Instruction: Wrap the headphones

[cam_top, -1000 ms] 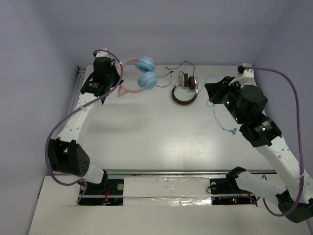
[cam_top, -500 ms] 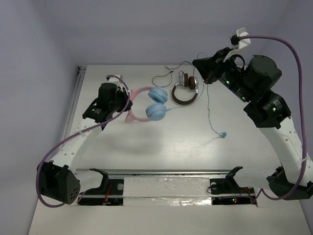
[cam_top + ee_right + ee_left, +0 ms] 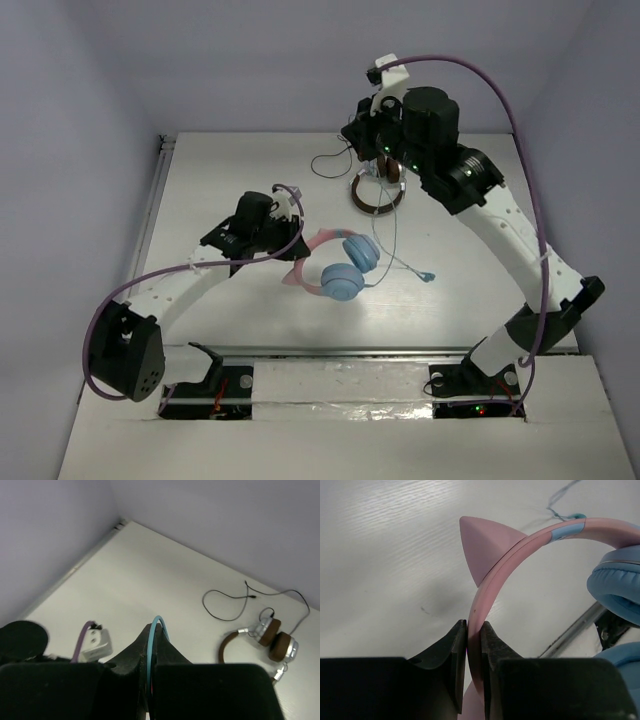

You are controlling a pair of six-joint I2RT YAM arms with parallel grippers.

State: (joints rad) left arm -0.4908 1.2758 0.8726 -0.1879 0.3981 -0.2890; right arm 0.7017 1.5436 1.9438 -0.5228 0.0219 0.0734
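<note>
The headphones (image 3: 337, 268) hung above the table (image 3: 230, 180), around its middle and toward the near side, gripped by the left gripper (image 3: 473, 642). Its 2 jaws were closed on the pink headband, 1 on each flat face, just below a cat ear. From that grip the band's long axis ran to the right, ending in the 2 light blue ear cups, 1 farther and 1 nearer, lying close together. The cat ear seen from above pointed toward the near left.

The right gripper (image 3: 151, 647) was raised over the far middle of the table, jaws closed on the blue cable (image 3: 393, 240), which dropped from it toward the ear cups. The cable's plug (image 3: 428, 277) sat just right of the cups.

The brown-and-silver headphones (image 3: 375, 195) lay at the far middle, their black cable (image 3: 330, 160) looping to their left.

Only the left wrist view showed the band pinched between the jaws. Only the right wrist view showed the cable arching out from between its fingers. The top view alone showed both arms and the cable's full run.
</note>
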